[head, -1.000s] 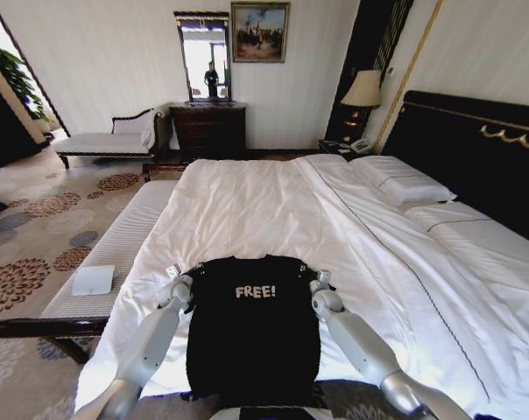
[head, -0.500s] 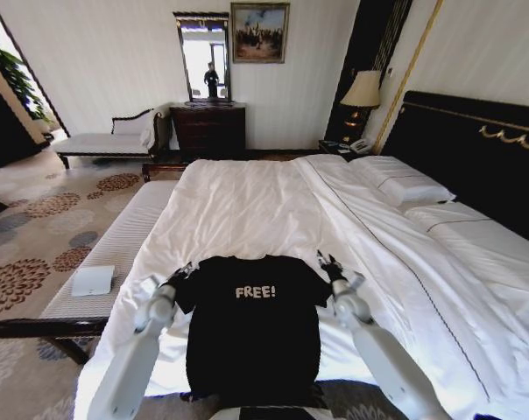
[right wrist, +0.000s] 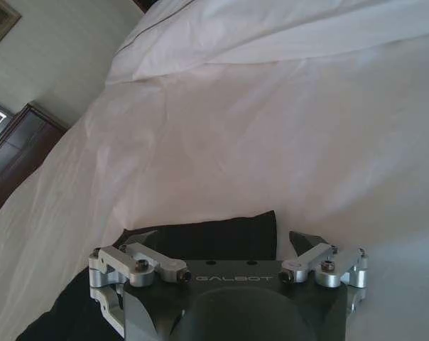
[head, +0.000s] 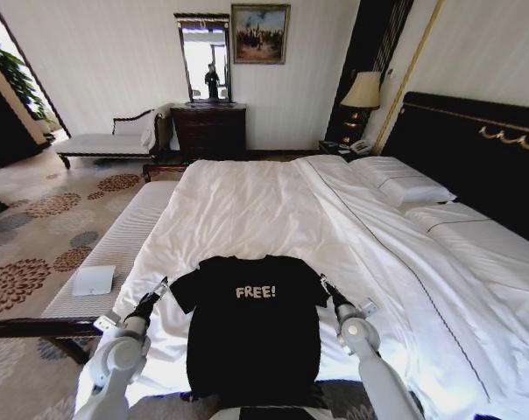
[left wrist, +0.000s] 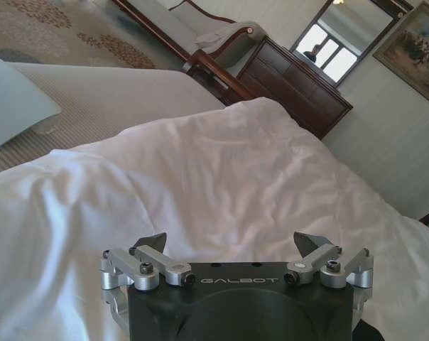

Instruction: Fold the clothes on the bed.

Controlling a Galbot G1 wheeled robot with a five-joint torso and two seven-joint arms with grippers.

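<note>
A hotel-style bedroom with striped pale walls spreads out ahead in the head view: a dark dresser [head: 208, 129] under a mirror [head: 203, 57] against the far wall, a framed painting [head: 260, 31] beside the mirror, a chaise longue [head: 116, 138] far to the left and a lit lamp [head: 363, 89] by the headboard on the right. The bed [head: 247, 206] takes up most of the floor, white sheets smoothed out, pillows [head: 403, 185] stacked at the right against the tall dark headboard. At the bed's near edge lies the black T-shirt [head: 252, 328], flat and face up, "FREE!" showing, both sleeves spread out. A pale bench [head: 116, 254] runs along the left of the bed with a small white pad [head: 93, 280] on it. The left gripper [head: 156, 291] hangs just beside the shirt's left sleeve, and the right gripper [head: 327, 285] sits at the tip of the right sleeve; whether either touches cloth I cannot tell from here. In the left wrist view the left gripper [left wrist: 232, 244] has its jaws spread wide with nothing between them, bare white sheet beyond. In the right wrist view the right gripper [right wrist: 225, 239] is likewise spread wide and empty, with the T-shirt's black sleeve [right wrist: 207, 238] lying between and under its fingers.
</note>
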